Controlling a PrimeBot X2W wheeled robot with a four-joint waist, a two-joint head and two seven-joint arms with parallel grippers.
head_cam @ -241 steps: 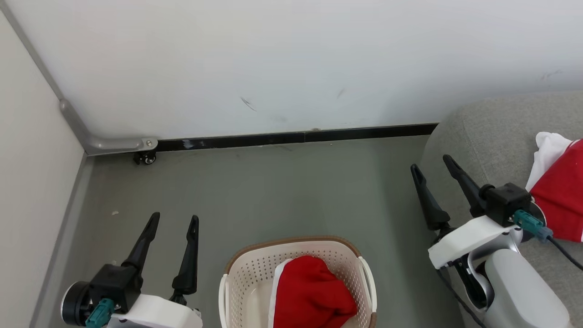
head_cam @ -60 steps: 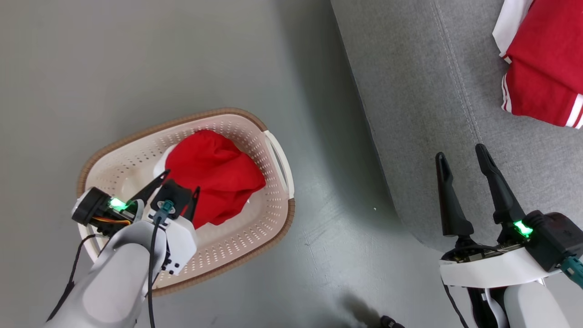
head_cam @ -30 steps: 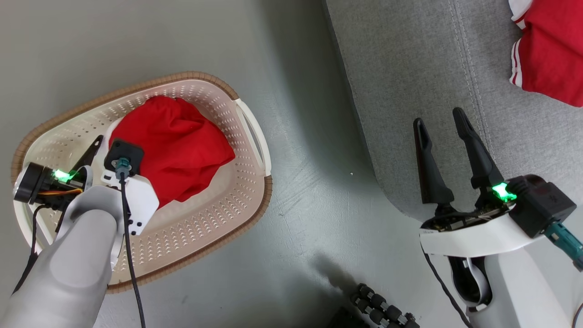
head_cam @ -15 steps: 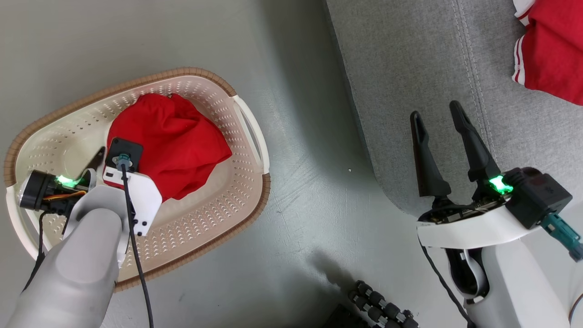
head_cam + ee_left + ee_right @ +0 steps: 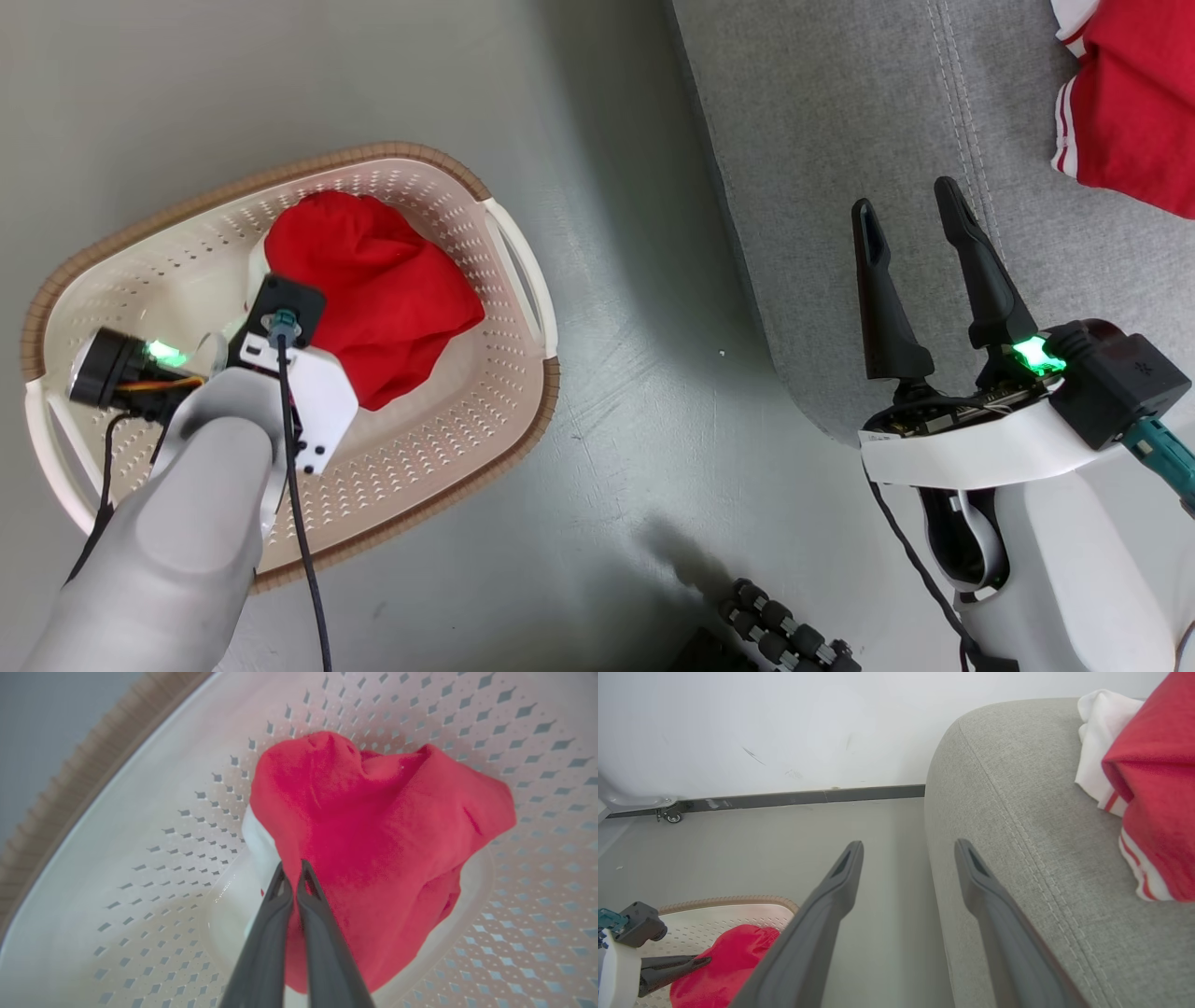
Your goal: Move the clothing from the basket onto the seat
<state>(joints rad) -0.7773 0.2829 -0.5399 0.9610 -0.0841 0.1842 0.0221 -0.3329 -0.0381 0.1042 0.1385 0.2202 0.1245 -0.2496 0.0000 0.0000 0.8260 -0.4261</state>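
Left gripper [image 5: 293, 868] has closed since half a second ago. Its fingers now pinch the near edge of the bright red soft-fabric garment [image 5: 373, 835], bunched inside the cream perforated plastic basket [image 5: 448, 448] on the grey floor [image 5: 653, 373]. Right gripper [image 5: 906, 198] hangs spread wide and empty over the grey woven-fabric sofa [image 5: 840, 112]. Second red-and-white garment [image 5: 1130, 103] lies on that sofa.

Reaches the pale grey left arm [image 5: 177, 551] steeply downward, with the two long dark fingers of the left gripper [image 5: 293, 870] pinched together on bright red soft fabric clothing [image 5: 373, 826]. Holds the white-cased right gripper [image 5: 904, 203] out forward, dark fingers spread wide apart.
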